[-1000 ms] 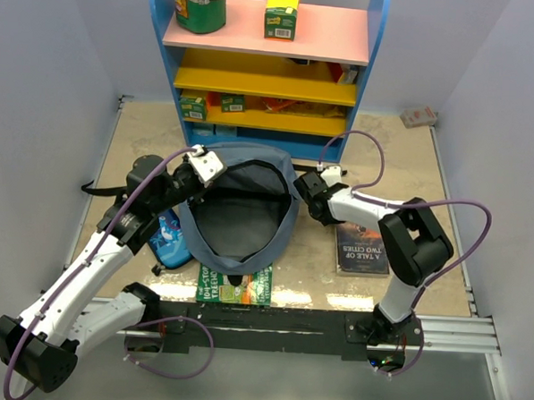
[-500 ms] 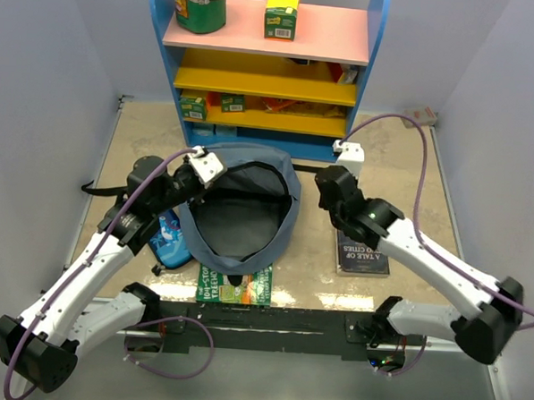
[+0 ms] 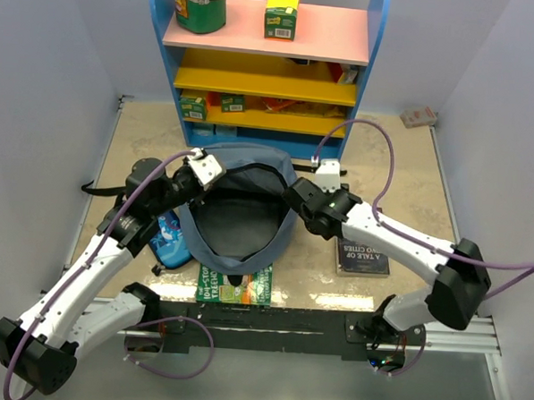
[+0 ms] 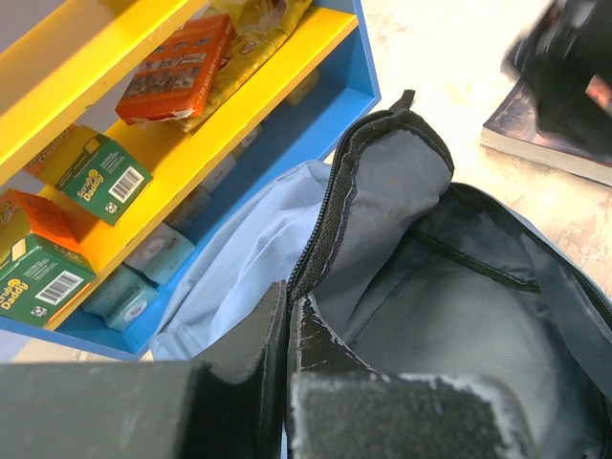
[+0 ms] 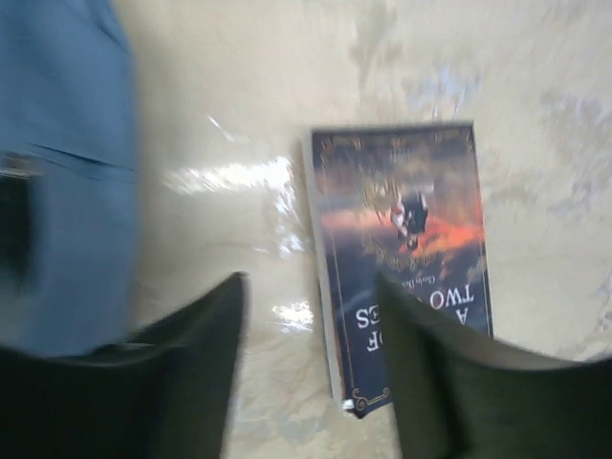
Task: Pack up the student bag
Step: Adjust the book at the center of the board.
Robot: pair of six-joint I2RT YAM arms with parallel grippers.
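One far-left rim of the soft grey-blue fabric backpack (image 3: 239,218) is clamped by the left gripper (image 4: 289,308); the right gripper (image 5: 308,287) is spread apart.

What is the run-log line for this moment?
left tool: shut on grey-blue fabric backpack rim | right tool: open, near dark paperback book | backpack: open

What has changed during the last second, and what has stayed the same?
The right gripper, open and empty, swung away from the bag, then came back beside its right rim. The left gripper stayed shut on the bag's rim; the bag and the book did not move.
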